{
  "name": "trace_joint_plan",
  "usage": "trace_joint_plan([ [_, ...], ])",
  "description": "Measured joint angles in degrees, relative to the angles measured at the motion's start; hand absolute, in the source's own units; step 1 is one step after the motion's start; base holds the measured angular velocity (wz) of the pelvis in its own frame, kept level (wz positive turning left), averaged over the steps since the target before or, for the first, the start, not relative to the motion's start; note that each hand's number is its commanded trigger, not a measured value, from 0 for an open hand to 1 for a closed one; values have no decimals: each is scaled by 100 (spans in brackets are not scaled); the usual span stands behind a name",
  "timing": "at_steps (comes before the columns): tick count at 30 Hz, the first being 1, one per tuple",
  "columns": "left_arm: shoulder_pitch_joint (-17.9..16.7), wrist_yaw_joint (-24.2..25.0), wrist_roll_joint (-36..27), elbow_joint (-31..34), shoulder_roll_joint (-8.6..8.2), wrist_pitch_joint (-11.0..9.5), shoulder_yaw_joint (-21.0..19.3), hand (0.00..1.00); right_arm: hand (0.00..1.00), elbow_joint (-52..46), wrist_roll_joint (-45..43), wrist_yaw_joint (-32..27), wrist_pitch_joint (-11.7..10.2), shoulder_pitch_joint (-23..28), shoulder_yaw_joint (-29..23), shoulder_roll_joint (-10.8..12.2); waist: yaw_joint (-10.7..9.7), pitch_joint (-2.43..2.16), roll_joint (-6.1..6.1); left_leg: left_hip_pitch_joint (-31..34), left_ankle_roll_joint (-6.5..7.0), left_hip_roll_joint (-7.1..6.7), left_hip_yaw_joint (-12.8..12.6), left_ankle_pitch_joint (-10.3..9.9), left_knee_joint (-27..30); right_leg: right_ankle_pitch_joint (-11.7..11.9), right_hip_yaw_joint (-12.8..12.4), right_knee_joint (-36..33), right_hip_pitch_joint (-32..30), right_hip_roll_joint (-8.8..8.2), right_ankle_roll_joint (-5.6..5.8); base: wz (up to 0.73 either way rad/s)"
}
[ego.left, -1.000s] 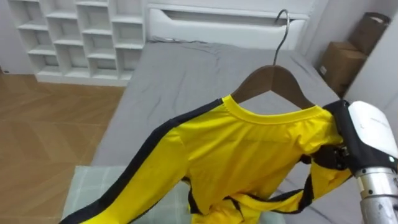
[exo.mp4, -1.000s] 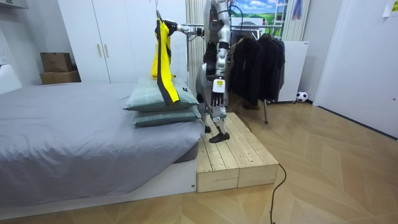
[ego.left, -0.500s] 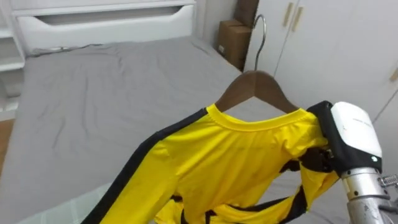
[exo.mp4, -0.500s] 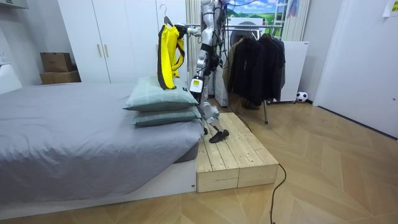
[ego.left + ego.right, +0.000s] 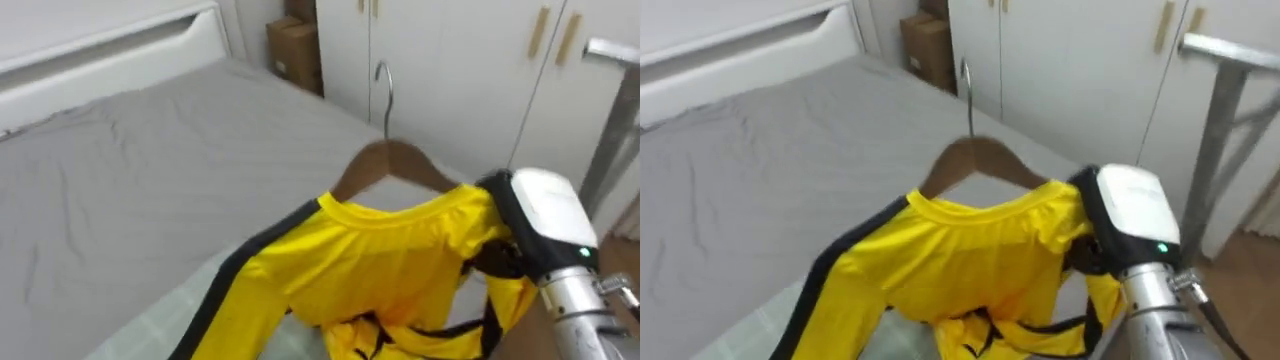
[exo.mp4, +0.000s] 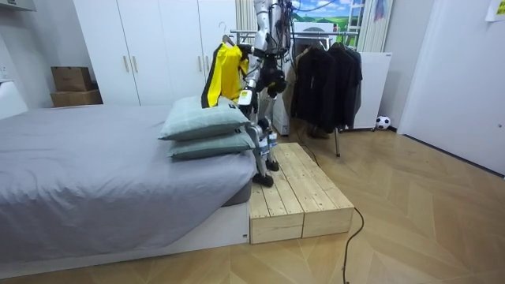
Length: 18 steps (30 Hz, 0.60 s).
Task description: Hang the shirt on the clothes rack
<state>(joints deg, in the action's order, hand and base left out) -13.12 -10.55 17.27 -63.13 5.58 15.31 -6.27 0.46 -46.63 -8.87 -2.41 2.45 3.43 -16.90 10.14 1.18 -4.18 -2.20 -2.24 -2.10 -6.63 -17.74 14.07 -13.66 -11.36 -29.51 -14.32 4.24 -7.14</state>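
A yellow shirt (image 5: 380, 265) with black stripes hangs on a wooden hanger (image 5: 392, 162) whose metal hook (image 5: 383, 85) points up. My right hand (image 5: 535, 220) comes in from the right and is shut on the hanger's end through the shirt's shoulder, holding it up over the bed's corner. In the room view I stand on a wooden platform (image 6: 300, 189) beside the bed, with the shirt (image 6: 222, 72) held out in front of the wardrobe. My left hand (image 6: 245, 99) hangs low at my side.
The grey bed (image 5: 120, 170) lies to the left, with stacked green pillows (image 6: 203, 118) near me. White wardrobe doors (image 5: 450, 80) stand ahead, cardboard boxes (image 5: 295, 50) beside them. A metal rack bar (image 5: 1230, 55) shows at the right; the rack (image 6: 323, 79) carries dark clothes.
I have turned to my right, away from the bed's head toward the wardrobe and rack, so the view has swung. The shirt stays in my right hand and came along.
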Motion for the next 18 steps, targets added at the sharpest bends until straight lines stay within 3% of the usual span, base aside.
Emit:
trace_joint_plan([
  [1, 12, 6, 68, 5, 32, 72, -140, 0, 100, -44, -94, 7, 0, 37, -4, -6, -188, -3, -7, -45, 95, -83, 143, 239, -351, 464, -478, 630, 217, 220, 23, -76],
  [2, 9, 11, 106, 3, 31, 102, -212, 0, 100, -58, -100, 7, 6, 19, -12, -37, -217, 0, -25, -54, 152, -107, 168, 373, -535, 663, -682, 883, 290, 315, 37, -101],
  [3, 16, 30, 109, 18, -2, 194, -357, 0, 100, -127, -101, -13, 68, -6, -42, -122, -248, -1, -23, -18, 280, -122, 337, 555, -655, 1010, -955, 1336, 400, 456, 62, -112],
  [4, 16, 30, 88, 18, -15, 268, -480, 0, 100, -177, -75, -80, 79, 14, -118, -156, -445, -3, -4, 52, 313, -48, 464, 644, -622, 1224, -1101, 1612, 488, 590, 62, -98],
  [5, 16, 28, 75, 18, -10, 304, -504, 0, 100, -208, -56, -122, 88, 50, -175, -148, -540, 0, -1, 60, 331, -21, 539, 688, -627, 1276, -1151, 1682, 513, 652, 80, -83],
  [6, 12, 25, -16, 9, -10, 332, -545, 0, 100, -297, -12, -179, 141, 130, -291, -138, -629, 18, 42, 61, 355, 66, 566, 794, -623, 1310, -1314, 1711, 527, 843, 149, -94],
  [8, 24, 4, -225, -124, 15, 336, -577, 0, 100, -345, -60, -202, 192, 130, -430, -11, -821, 29, -21, 62, 413, 145, 320, 677, -502, 1389, -1552, 1750, 474, 953, 242, -96],
  [9, 69, -11, -343, -340, 0, 329, -544, 0, 100, -380, -115, -234, 203, 125, -531, 39, -886, 58, 37, 60, 458, 216, 1, 618, -485, 1505, -1480, 1828, 418, 943, 408, -119],
  [10, 130, -20, -441, -559, -31, 329, -526, 0, 100, -416, -152, -274, 204, 80, -628, 78, -770, 65, 112, 94, 437, 413, -567, 510, -430, 1264, -399, 1420, 196, 663, 516, -127],
  [11, 130, -22, -452, -618, -44, 330, -524, 0, 100, -425, -155, -317, 204, 78, -661, 95, -761, 67, 136, 67, 412, 481, -791, 469, -388, 1025, 243, 1035, 106, 407, 539, -106],
  [12, 123, -28, -536, -740, -31, 330, -447, 0, 100, -427, -140, -394, 228, 109, -716, 105, -782, 81, 176, -28, 332, 553, -1193, 409, -326, 561, 1090, 373, 148, -237, 595, -73],
  [13, 121, -35, -639, -834, -9, 330, -414, 0, 100, -427, -113, -486, 270, 86, -716, 125, -725, 36, 86, -100, 277, 526, -1512, 338, -230, 170, 1557, -4, 157, -823, 853, -79],
  [14, 118, -34, -661, -859, -3, 330, -416, 0, 100, -422, -98, -515, 271, 36, -704, 152, -649, 21, 7, -83, 244, 525, -1647, 254, -53, 85, 1726, -16, 161, -1044, 968, -102],
  [15, 101, -34, -678, -915, 0, 343, -437, 0, 100, -410, -105, -526, 269, -80, -655, 271, -640, 31, -33, 29, 167, 554, -1707, 94, 355, -21, 2009, 91, 157, -1122, 831, -80],
  [18, 101, -15, -685, -1020, -3, 350, -535, 0, 100, -374, -43, -555, 360, -51, -643, 343, -655, 25, 187, 57, 159, 647, -972, 29, 475, 189, 1862, 527, 446, -776, 651, -46],
])
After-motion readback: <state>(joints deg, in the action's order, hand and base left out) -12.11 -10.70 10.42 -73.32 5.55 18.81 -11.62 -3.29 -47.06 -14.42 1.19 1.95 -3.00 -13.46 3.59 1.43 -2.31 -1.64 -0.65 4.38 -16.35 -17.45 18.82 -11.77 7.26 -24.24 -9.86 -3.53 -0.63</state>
